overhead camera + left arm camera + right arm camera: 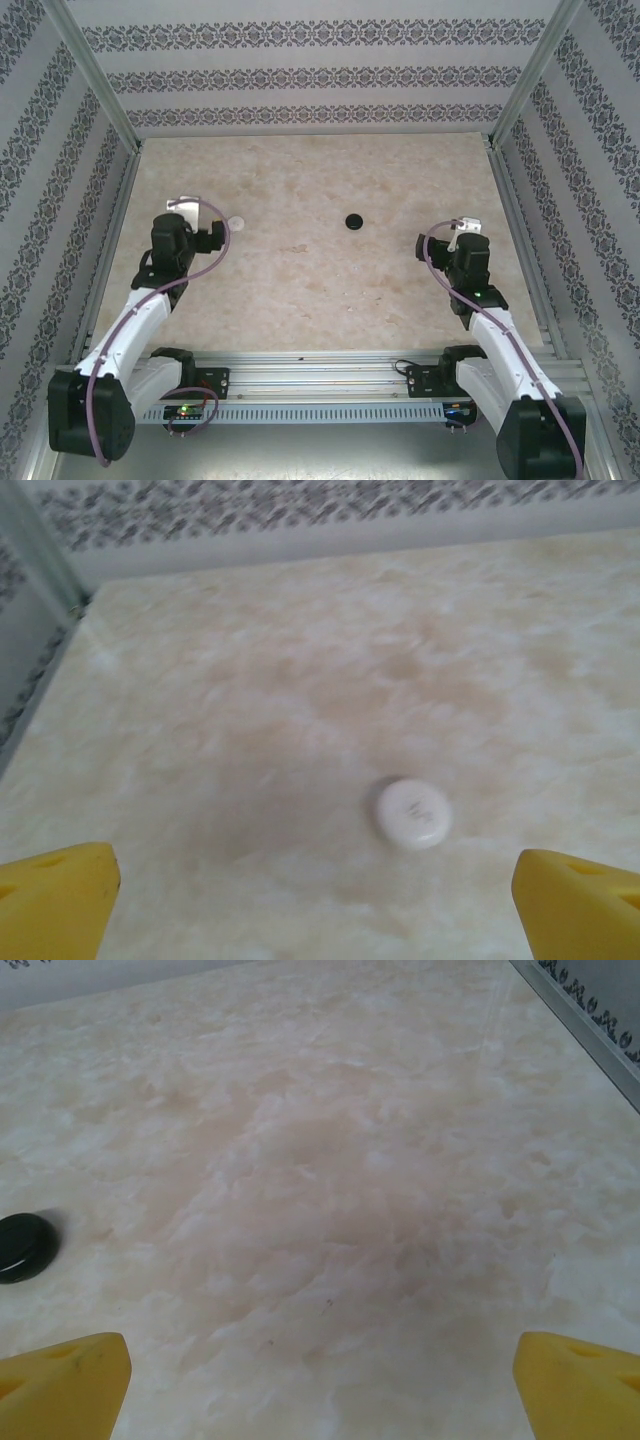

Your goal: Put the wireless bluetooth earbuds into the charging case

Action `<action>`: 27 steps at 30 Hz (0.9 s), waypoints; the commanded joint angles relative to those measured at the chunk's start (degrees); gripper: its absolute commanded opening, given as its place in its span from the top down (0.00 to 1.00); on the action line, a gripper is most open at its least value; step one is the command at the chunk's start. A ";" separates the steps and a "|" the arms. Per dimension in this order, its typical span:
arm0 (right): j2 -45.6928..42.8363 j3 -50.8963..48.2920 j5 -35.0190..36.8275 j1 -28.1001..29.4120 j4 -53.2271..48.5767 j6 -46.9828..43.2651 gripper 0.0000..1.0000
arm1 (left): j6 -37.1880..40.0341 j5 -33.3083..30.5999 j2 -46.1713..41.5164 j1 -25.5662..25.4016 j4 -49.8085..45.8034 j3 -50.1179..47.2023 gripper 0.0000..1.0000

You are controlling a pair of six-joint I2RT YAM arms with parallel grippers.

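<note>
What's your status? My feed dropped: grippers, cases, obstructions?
Left gripper open, empty; white case just ahead of it. Right gripper open, empty; black case off to its left. Both cases closed. Nothing in the way.

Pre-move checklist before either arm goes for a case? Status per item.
1. The left gripper open, nothing held: ok.
2. The right gripper open, nothing held: ok.
3. The white round case lies ahead of the left gripper, slightly right of centre, untouched: ok.
4. The black round case centred for the right gripper: not ok, far off to its left.
5. Lids open for insertion: not ok, both cases look shut.
6. Whereabouts of the earbuds: cannot tell.
</note>
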 commanded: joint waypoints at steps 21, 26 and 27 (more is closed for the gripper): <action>33.09 -1.83 -3.54 -3.60 50.24 -5.97 0.02 | -2.58 9.87 29.56 4.97 55.39 -14.32 0.00; 38.72 -3.17 -4.95 -3.43 56.22 -6.52 0.02 | -2.61 10.14 37.19 5.03 65.31 -15.20 0.00; 37.66 -2.57 -4.71 -3.30 52.85 -6.85 0.02 | -2.85 9.15 35.40 5.05 59.57 -13.46 0.00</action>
